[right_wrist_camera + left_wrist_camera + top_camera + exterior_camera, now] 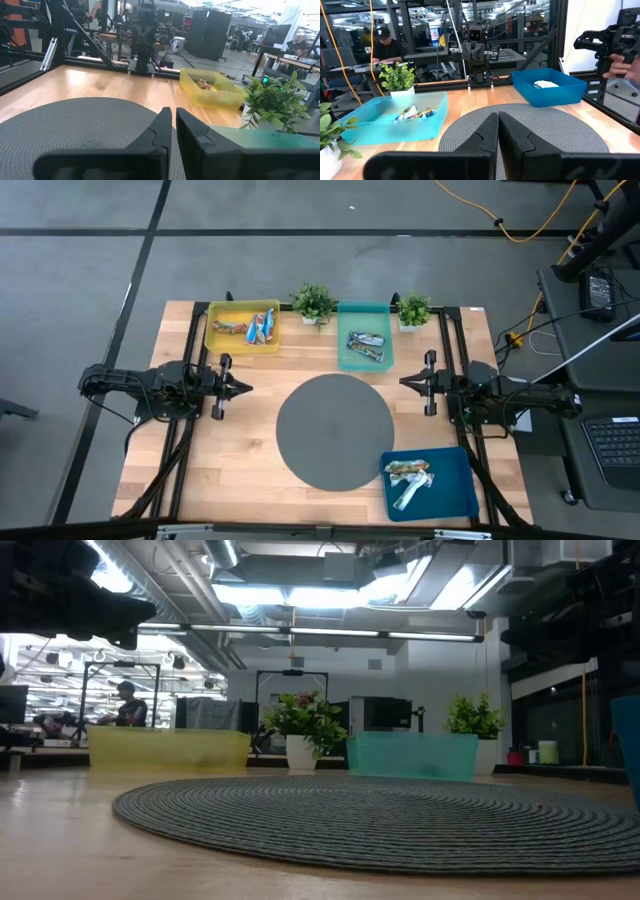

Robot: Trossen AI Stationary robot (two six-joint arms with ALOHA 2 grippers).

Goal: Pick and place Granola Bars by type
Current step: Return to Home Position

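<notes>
Wooden counter (240, 470) carries a round grey mat (335, 430) at its middle. The bars (262, 328) are all in bins. Several, blue-and-white and brownish, lie in the yellow bin (240, 346) at the far left. Two darker ones lie in the teal bin (365, 315) at the far side, right of centre. A few, one of them white, lie in the blue bin (455, 480) at the near right corner. A plant (313, 302) stands between the yellow and teal bins, and a second plant (413, 310) stands just right of the teal bin. The left tool (245, 388) is just left of the mat, above the counter, its fingers closed together on nothing. The right tool (405, 383) faces it from just right of the mat, likewise closed and empty. Both point inward across the mat, well apart. Beyond the counter a person (382, 45) sits at a desk.
</notes>
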